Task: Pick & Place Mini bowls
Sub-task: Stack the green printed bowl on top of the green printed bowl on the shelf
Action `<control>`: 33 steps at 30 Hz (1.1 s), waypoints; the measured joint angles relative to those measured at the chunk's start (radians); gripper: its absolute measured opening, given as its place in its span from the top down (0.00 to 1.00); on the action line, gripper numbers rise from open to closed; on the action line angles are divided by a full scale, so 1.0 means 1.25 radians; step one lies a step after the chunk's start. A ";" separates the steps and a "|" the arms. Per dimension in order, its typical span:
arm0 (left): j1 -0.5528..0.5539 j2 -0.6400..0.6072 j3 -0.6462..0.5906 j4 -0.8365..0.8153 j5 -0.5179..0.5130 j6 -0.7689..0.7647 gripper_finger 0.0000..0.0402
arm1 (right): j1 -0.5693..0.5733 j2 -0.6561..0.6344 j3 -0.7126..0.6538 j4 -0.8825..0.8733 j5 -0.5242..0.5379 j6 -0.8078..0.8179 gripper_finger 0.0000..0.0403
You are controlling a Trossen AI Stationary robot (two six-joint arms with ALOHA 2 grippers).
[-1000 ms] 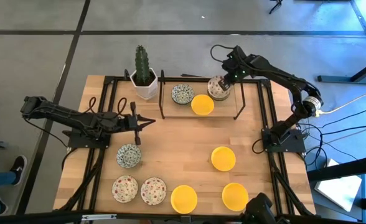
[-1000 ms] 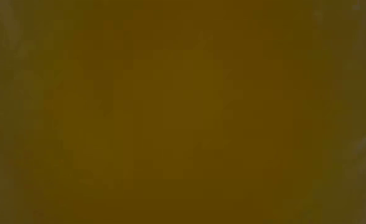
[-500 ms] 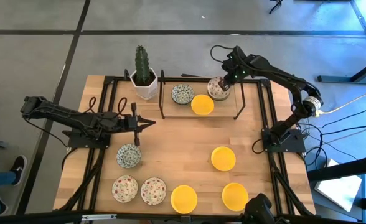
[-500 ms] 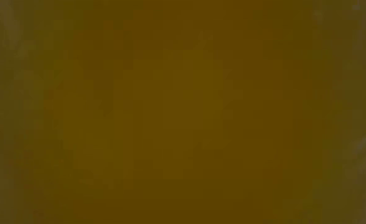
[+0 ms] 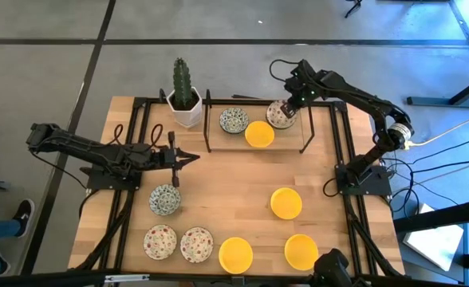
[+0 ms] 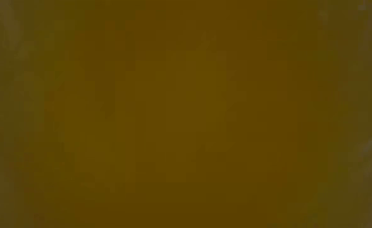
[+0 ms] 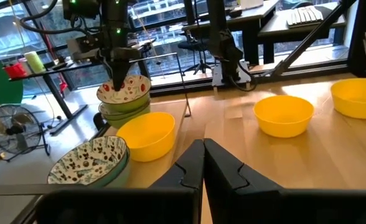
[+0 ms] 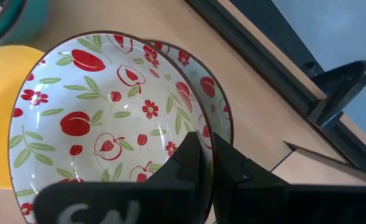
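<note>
Parked at nine o'clock on the table [image 5: 218, 179]: left gripper [image 5: 188, 158], fingers pressed together, holding nothing, aimed toward three o'clock. Best left idle there, well clear of the active corner.

Just below it, a blue-green patterned bowl [image 5: 164, 199]. Along the six o'clock edge, from left: two red-speckled bowls [image 5: 160, 241], then two yellow bowls [image 5: 235, 253]. A third yellow one [image 5: 285, 202] sits nearer centre, toward four o'clock. All waiting, untouched.

At eleven o'clock, a cactus pot [image 5: 186, 110], not part of the job. Beside it, inside the black frame at twelve o'clock, another blue-green bowl [image 5: 234, 120] and a yellow bowl [image 5: 259, 133], touching or nearly so.

At one o'clock: right gripper [image 5: 292, 106], fingers pinched tight on the rim of the red-patterned bowl [image 8: 102, 118], one finger inside, one outside. Beneath it, a matching bowl [image 8: 217, 118] showing as a crescent, so the carried one sits offset over the stack [image 7: 124, 99], not nested. Whether touching the bowl under it or hovering just above: cannot tell.

Advice for this step, as judgement only: slide the held bowl sideways until both rims line up, keep it level, lower straight down until seated, and only then part the fingers. Releasing while off-centre risks a tilted bowl sliding off. Lifting straight up afterwards avoids dragging the rim or nudging the yellow neighbour.

Low view: nothing but a murky amber blur, no help.
</note>
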 joint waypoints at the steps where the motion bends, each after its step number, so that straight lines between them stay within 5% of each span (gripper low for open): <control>1: 0.000 0.000 0.000 0.000 0.000 -0.001 0.99 | 0.000 0.000 0.000 -0.003 0.002 0.000 0.96; 33: 0.000 0.000 0.000 0.024 -0.001 -0.020 0.99 | 0.026 0.050 0.002 0.028 0.066 0.030 0.95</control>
